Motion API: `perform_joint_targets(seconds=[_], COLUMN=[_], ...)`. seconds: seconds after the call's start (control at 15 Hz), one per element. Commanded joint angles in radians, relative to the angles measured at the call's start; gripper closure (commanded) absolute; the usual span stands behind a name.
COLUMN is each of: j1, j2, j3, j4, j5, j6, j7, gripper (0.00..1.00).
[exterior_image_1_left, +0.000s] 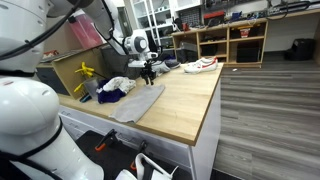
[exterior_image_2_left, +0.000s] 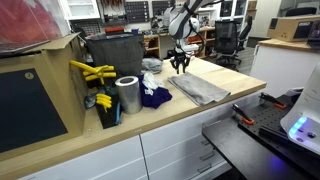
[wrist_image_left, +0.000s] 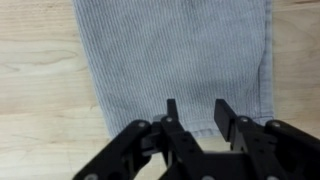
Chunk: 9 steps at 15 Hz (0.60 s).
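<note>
- The grey ribbed cloth (wrist_image_left: 175, 55) lies spread flat on the wooden counter (wrist_image_left: 35, 70). In the wrist view it fills the upper middle of the picture, with one short edge running across just behind the fingertips.
- In both exterior views the same cloth (exterior_image_1_left: 135, 103) (exterior_image_2_left: 200, 88) is a long strip near the middle of the counter (exterior_image_1_left: 185, 105) (exterior_image_2_left: 150, 125), with one end pointing toward the front edge.
- The tool (wrist_image_left: 196, 108) hangs over the far end of the cloth. Its two black fingers (wrist_image_left: 170, 108) are spread apart with nothing between them but the fabric below, so it is released.
- I cannot tell whether the fingertips touch the cloth. In the exterior views the tool (exterior_image_1_left: 148, 75) (exterior_image_2_left: 179, 62) appears to be just above it.
- Just beside the grey cloth lies a crumpled dark blue cloth (exterior_image_1_left: 112, 96) (exterior_image_2_left: 154, 97), with a white cloth (exterior_image_1_left: 118, 84) (exterior_image_2_left: 152, 66) behind it.
- A metal cylinder (exterior_image_2_left: 128, 95) stands upright near the blue cloth, next to yellow-handled tools (exterior_image_2_left: 92, 72) and a dark bin (exterior_image_2_left: 115, 52).
- A white shoe with red trim (exterior_image_1_left: 200, 65) lies at the far end of the counter, well apart from the tool.
</note>
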Motion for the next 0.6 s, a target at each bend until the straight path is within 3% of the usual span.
perform_joint_targets(seconds=[0.0, 0.13, 0.53], j1=[0.033, 0.043, 0.061], j2=[0.045, 0.067, 0.136], j3=[-0.030, -0.039, -0.053], j4=[0.044, 0.059, 0.102], j5=[-0.030, -0.041, -0.054], j6=[0.018, 0.023, 0.029], j7=[0.060, 0.076, 0.091], gripper=[0.86, 0.99, 1.00])
